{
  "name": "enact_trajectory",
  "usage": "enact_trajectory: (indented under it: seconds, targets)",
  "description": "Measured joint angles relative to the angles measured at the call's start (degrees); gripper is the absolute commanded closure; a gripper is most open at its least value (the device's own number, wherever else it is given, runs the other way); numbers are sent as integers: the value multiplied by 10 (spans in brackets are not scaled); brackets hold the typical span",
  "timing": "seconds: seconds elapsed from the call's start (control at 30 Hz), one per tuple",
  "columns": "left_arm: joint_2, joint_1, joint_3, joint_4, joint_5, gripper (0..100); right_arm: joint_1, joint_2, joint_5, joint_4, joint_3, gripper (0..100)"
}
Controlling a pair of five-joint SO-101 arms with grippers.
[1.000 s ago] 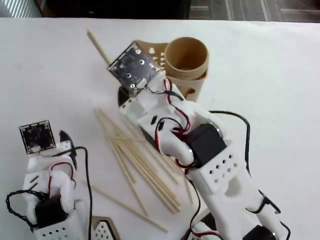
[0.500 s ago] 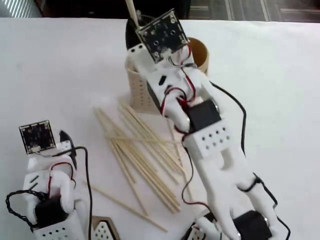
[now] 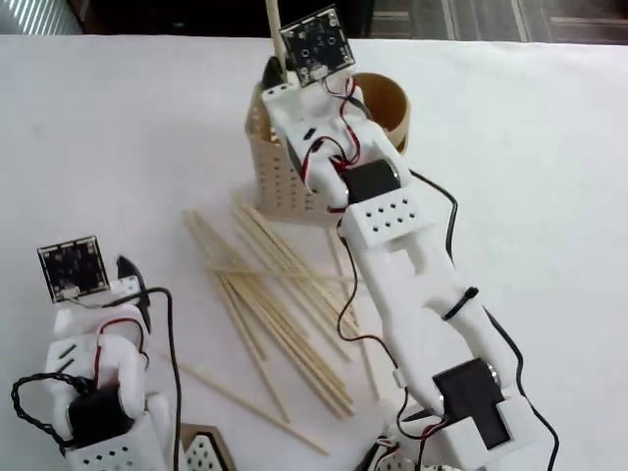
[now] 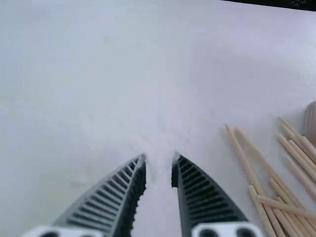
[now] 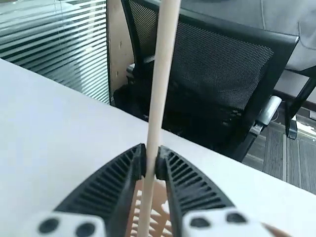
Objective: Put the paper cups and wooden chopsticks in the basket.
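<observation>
Pale chopstick (image 5: pixel 160 74) now upright above perforated basket (image 3: pixel 280 186)

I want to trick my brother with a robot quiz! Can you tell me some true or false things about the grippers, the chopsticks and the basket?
1. The right gripper is shut on a chopstick. True.
2. The left gripper holds a chopstick too. False: it is open and empty above the table.
3. A pile of chopsticks lies on the table near the basket. True.
4. The held chopstick lies flat. False: it stands upright over the basket.
</observation>
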Motion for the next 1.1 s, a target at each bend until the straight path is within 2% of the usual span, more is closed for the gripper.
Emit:
enact_trajectory:
  seconds: [0.13, 0.3, 0.57, 0.73, 0.9, 1.1]
  targets:
    - [0, 0, 0, 0, 0, 898, 1, -15, 0, 43, 0, 854]
    - [0, 0, 0, 0, 0, 898, -7, -104, 0, 143, 0, 980]
    - [1, 0, 11, -9, 0, 898, -13, -232, 0, 382, 2, 981]
    - [1, 0, 11, -13, 0, 898, -13, -265, 0, 499, 60, 981]
    - [-3, 0, 11, -13, -18, 898, -11, -295, 0, 495, 187, 981]
    - [-3, 2, -14, 11, -50, 898, 67, -309, 5, 367, 357, 981]
